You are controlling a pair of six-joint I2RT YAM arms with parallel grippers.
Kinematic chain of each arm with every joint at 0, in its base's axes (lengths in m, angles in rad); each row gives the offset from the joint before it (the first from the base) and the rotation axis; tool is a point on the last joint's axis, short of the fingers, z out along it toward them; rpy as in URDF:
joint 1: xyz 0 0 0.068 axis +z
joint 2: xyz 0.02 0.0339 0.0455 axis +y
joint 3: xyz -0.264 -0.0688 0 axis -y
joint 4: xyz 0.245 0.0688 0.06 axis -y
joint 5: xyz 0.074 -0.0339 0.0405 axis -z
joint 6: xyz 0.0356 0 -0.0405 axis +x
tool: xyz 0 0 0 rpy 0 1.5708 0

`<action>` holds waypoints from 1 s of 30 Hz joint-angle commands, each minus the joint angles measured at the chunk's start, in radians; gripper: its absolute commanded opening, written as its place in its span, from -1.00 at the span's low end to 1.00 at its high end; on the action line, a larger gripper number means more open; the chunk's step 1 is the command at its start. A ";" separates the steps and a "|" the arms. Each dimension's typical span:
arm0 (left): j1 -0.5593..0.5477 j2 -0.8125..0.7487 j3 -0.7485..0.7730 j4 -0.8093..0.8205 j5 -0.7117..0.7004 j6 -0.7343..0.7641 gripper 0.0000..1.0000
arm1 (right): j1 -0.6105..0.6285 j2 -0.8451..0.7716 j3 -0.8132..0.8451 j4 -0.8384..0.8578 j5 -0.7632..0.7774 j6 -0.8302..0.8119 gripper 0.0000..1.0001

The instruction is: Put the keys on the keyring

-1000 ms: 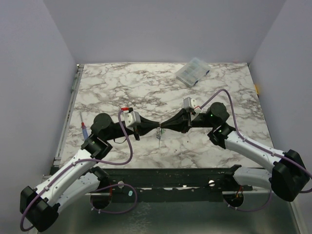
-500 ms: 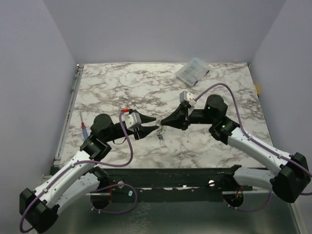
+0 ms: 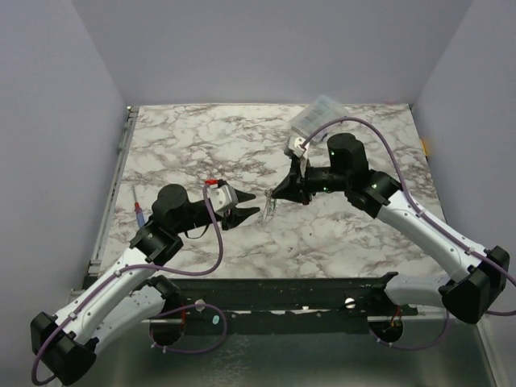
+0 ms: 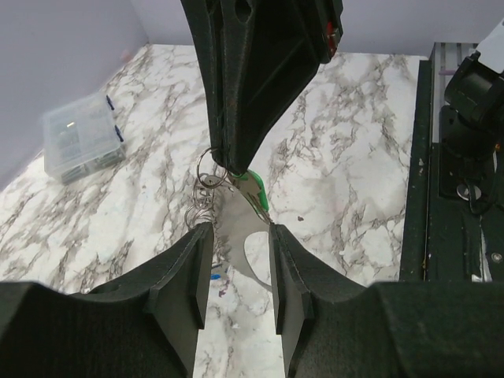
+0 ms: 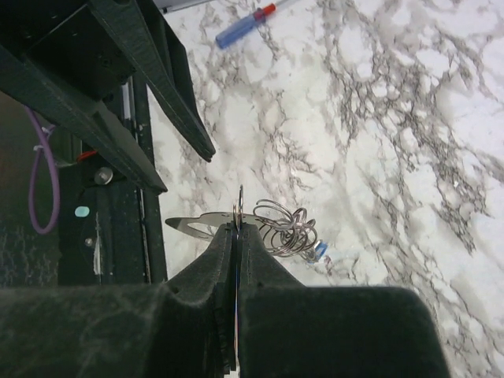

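Right tool [image 5: 236,228] clamps the keyring [image 4: 206,167] steady for threading. Left tool [image 4: 235,260] (2 fingers [image 4: 185,276] partly apart) is empty, just short of the green key [image 4: 256,191] beside the keyring.

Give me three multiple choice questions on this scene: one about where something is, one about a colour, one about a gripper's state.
1. Where on the table is the clear plastic box?
A. At the near edge, by the arm bases
B. At the far edge, right of the middle
C. At the left edge

2. In the left wrist view, what colour is the key head just under the right gripper?
A. Green
B. Red
C. Yellow

3. What state is the left gripper in?
A. Shut on the box
B. Shut on a pen
C. Open

Answers:
1. B, it lies by the back wall, right of centre.
2. A, the plastic head shows bright green.
3. C, a clear gap shows between its fingers.
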 commanded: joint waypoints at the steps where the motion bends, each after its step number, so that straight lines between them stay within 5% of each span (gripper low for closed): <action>1: -0.002 0.013 0.032 -0.022 -0.026 0.019 -0.19 | 0.004 0.033 0.108 -0.269 0.082 -0.046 -0.99; 9: -0.003 0.052 0.032 -0.023 -0.012 0.018 -0.19 | 0.006 0.176 0.270 -0.582 0.184 -0.003 -0.99; 19: -0.003 0.087 0.030 -0.022 0.011 0.012 -0.20 | 0.025 0.187 0.262 -0.576 0.175 -0.008 -0.99; 30: -0.003 0.178 0.044 0.025 0.244 -0.052 -0.33 | 0.103 0.157 0.197 -0.492 0.100 -0.064 -0.99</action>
